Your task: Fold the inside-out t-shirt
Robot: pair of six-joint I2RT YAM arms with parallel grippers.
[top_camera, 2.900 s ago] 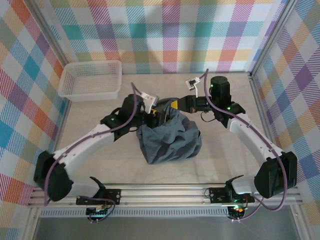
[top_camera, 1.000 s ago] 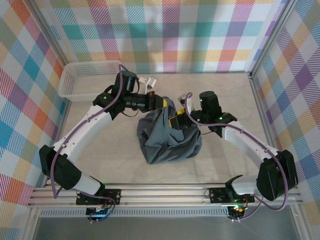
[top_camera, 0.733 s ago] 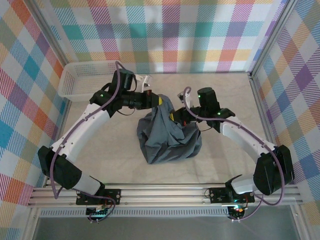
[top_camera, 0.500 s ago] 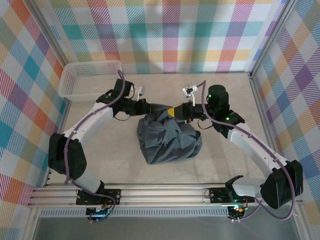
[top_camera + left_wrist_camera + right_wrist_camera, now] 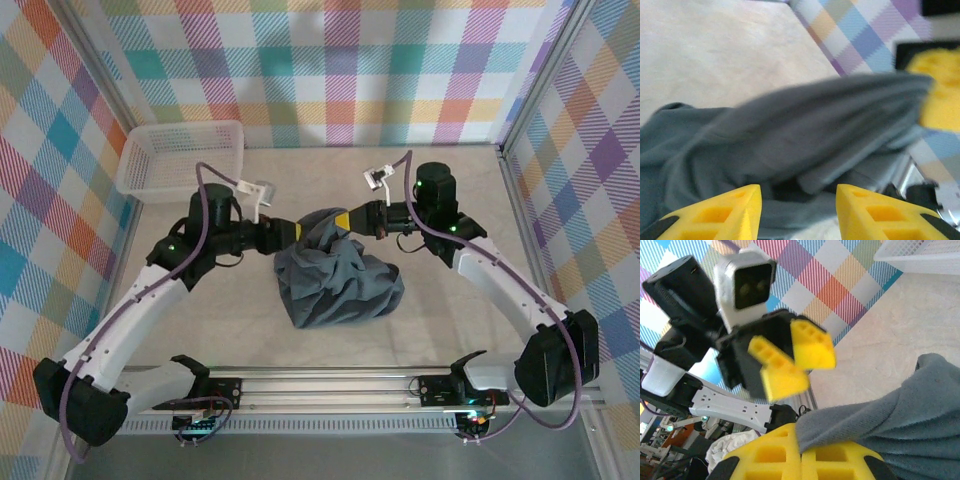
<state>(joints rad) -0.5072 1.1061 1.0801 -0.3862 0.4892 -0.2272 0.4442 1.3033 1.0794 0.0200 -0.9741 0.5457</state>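
1. Grey cloth first, from the top external view: the inside-out t-shirt [image 5: 340, 280] lies in a crumpled heap on the table [image 5: 200, 310], just below both claws. The right gripper [image 5: 346, 220] is clamped on a raised fold at the heap's far edge. The left gripper [image 5: 290, 232] faces it from the other side of that fold, fingers parted and holding nothing. A white mesh basket [image 5: 180, 160] sits well apart, beyond the left claw. Plaid walls [image 5: 330, 70] close in the table.
2. Left wrist view: the left gripper [image 5: 797, 200] stands open with a clear gap. The t-shirt [image 5: 805, 135] stretches as a blurred band just ahead of the fingertips, blocking the table [image 5: 715, 50] beyond. The right gripper [image 5: 937, 92] bites its right end.
3. Right wrist view: the right gripper [image 5: 800, 442] pinches the t-shirt [image 5: 880, 425] hem between closed pads. The left gripper [image 5: 802, 365] hovers just ahead, apart from the cloth, and the basket [image 5: 910, 252] is far off.
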